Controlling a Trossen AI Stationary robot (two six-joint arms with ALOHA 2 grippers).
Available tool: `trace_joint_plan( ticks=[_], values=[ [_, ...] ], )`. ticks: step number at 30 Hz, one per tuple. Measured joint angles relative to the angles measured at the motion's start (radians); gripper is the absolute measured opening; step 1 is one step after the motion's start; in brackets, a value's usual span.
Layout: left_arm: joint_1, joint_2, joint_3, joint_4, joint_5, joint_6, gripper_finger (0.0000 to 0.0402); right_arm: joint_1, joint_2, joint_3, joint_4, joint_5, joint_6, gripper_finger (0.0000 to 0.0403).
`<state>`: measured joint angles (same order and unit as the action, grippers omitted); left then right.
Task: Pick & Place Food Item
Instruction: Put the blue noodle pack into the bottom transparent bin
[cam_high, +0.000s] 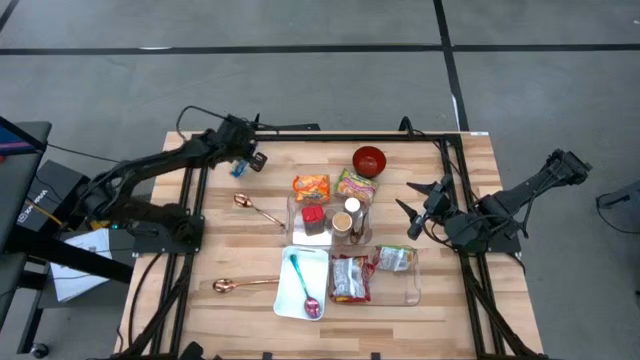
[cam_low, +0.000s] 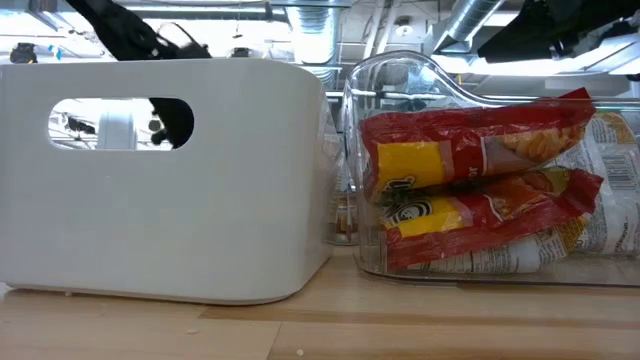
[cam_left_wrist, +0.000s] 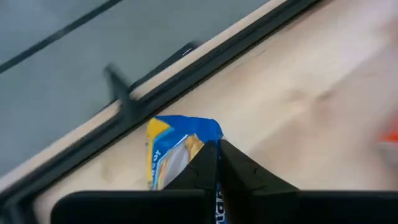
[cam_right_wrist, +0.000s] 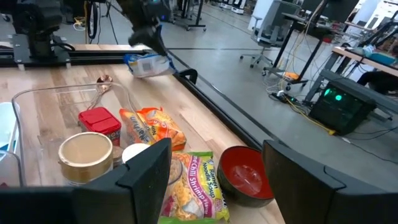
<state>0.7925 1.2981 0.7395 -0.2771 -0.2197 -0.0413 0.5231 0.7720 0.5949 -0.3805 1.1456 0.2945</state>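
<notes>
At table's far-left corner, left gripper (cam_left_wrist: 217, 163) pinches blue-and-yellow snack packet (cam_left_wrist: 177, 149), grasp made, lift and carry next; right gripper (cam_right_wrist: 214, 177) waits spread.

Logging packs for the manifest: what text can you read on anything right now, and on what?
"Ramen Noodle Soup", "Chili Shrimp": green noodle pack, partly legible.
Blue pack in the left gripper: print too blurred.
Red-and-yellow bag in the clear bin: logo unreadable.
Orange pack: unreadable.

Left gripper (cam_high: 247, 163) pinches blue packet (cam_high: 238, 170) near table (cam_high: 470, 160) corner.
</notes>
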Motion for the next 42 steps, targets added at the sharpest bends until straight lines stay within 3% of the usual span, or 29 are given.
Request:
trace_joint_plan(
  ticks=[7, 16, 20, 28, 34, 42],
  values=[
    [-0.003, -0.188, 0.000, 0.043, 0.288, 0.041, 0.0000, -0.003, 0.000, 0.000, 0.095, -0.057, -0.117, 0.0245],
    [-0.078, -0.291, 0.000, 0.135, 0.581, 0.091, 0.0000, -0.115, 0.020, 0.000, 0.398, -0.315, -0.457, 0.0245],
    [-0.134, -0.305, 0.000, 0.169, 0.636, 0.093, 0.0000, -0.241, 0.048, 0.000, 0.505, -0.498, -0.563, 0.0245],
    [-0.260, -0.305, 0.000, 0.244, 0.749, 0.087, 0.0000, -0.469, 0.139, 0.000, 0.683, -0.865, -0.618, 0.0245],
    [-0.378, -0.300, 0.000, 0.385, 0.769, 0.080, 0.0000, -0.550, 0.227, 0.015, 0.795, -1.005, -0.619, 0.0245],
    [-0.486, -0.281, 0.001, 0.514, 0.769, 0.063, 0.0000, -0.562, 0.390, 0.160, 0.797, -1.132, -0.623, 0.0245]
  ],
)
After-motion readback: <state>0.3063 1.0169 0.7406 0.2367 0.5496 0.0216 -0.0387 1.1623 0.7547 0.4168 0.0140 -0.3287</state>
